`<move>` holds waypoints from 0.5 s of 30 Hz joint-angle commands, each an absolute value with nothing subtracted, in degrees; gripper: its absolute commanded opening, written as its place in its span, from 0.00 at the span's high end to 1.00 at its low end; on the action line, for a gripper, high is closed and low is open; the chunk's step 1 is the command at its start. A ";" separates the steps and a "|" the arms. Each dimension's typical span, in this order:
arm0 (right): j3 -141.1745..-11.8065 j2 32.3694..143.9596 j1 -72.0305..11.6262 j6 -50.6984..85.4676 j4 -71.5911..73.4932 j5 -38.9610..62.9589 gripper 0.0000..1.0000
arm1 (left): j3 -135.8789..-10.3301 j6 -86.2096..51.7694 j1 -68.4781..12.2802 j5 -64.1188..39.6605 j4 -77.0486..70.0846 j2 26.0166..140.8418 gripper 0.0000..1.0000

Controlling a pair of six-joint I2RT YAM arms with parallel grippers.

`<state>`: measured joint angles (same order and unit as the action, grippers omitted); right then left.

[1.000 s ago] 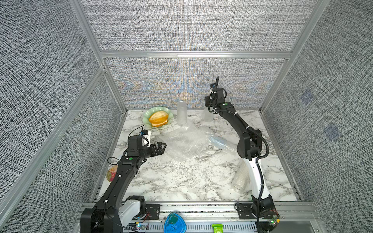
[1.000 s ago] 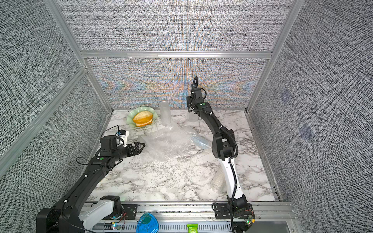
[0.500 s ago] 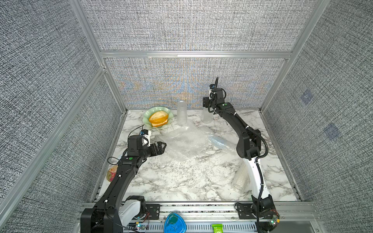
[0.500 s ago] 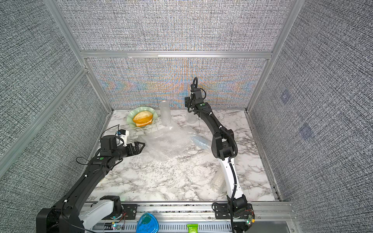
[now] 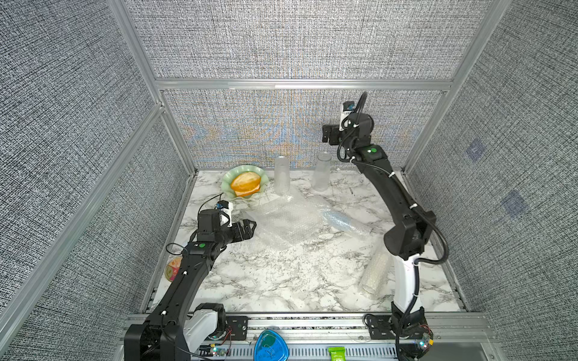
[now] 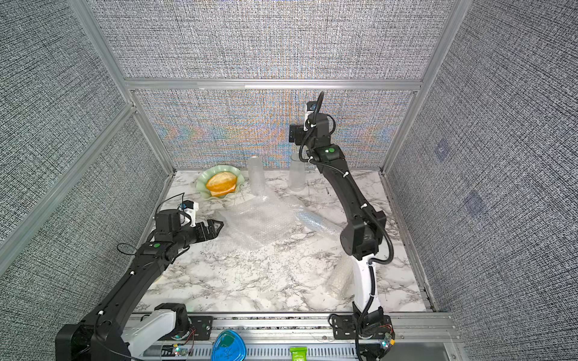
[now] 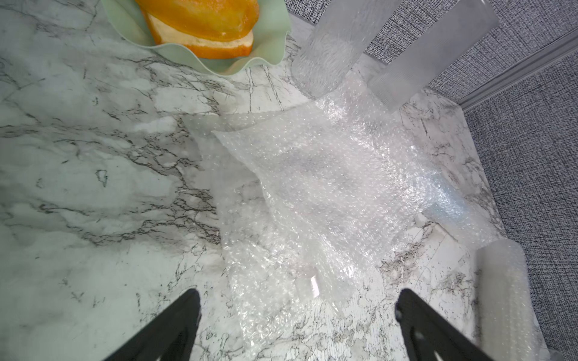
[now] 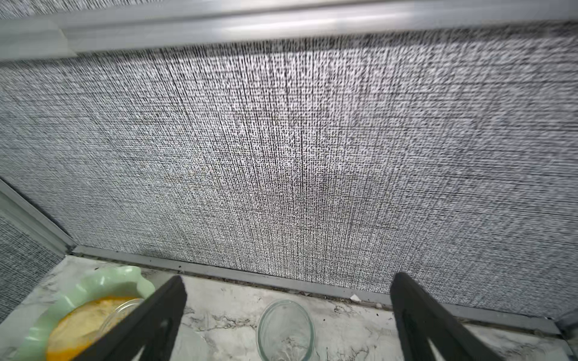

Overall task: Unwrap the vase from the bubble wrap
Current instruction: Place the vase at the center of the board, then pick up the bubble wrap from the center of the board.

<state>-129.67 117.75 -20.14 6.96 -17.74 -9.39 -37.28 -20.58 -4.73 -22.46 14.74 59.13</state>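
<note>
Top views. My left gripper (image 5: pixel 248 229) sits left of centre in the frame, jaws spread wide and holding nothing, just short of the clear, crinkly bubble wrap (image 5: pixel 286 223). That flattened sheet lies mid-frame on the white marble table (image 5: pixel 281 281); its long axis runs from upper left to lower right, ending in a rolled, bluish-tinted bundle of wrap (image 5: pixel 342 220). A second roll of bubble wrap (image 5: pixel 375 275) lies lower right, beside my right arm's white base link, its long axis steeply tilted from upper right to lower left. Two tall clear ribbed glass vases (image 5: pixel 281 175) (image 5: pixel 322 172) stand upright and bare at the rear wall. A pale green scalloped dish (image 5: pixel 230 184) holding an orange bread roll (image 5: pixel 245 183) stands to their left. My right gripper (image 6: pixel 292 135) is raised high against the back wall; its opening cannot be judged here.

Left wrist view. My two black fingers (image 7: pixel 175 325) frame the lower edge, far apart, with the sheet (image 7: pixel 312 193) between and beyond them, untouched. Only here do the single bubbles and both vase bodies (image 7: pixel 328 53) (image 7: pixel 428 53) show close.

Right wrist view. My fingers (image 8: pixel 150 325) stand wide and hold nothing, facing the grey woven wall panel (image 8: pixel 297 150). Only this view looks down into a vase's round open rim (image 8: pixel 285 329), low in the frame.
</note>
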 commanded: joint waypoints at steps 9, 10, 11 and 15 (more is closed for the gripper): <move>-88.14 89.03 -22.08 6.58 -26.60 -8.49 0.05 | -37.65 -20.92 -4.72 -21.78 15.28 59.35 0.01; -84.82 87.55 -22.10 5.63 -27.14 -7.85 0.05 | -37.70 -20.95 -4.72 -21.88 15.14 59.25 0.00; -82.51 86.82 -22.14 4.96 -27.75 -7.27 0.04 | -37.62 -21.04 -4.70 -22.12 15.01 59.07 0.00; -77.27 88.60 -22.11 0.04 -31.88 -4.77 0.04 | -37.23 -21.01 -4.74 -22.33 14.74 58.75 0.01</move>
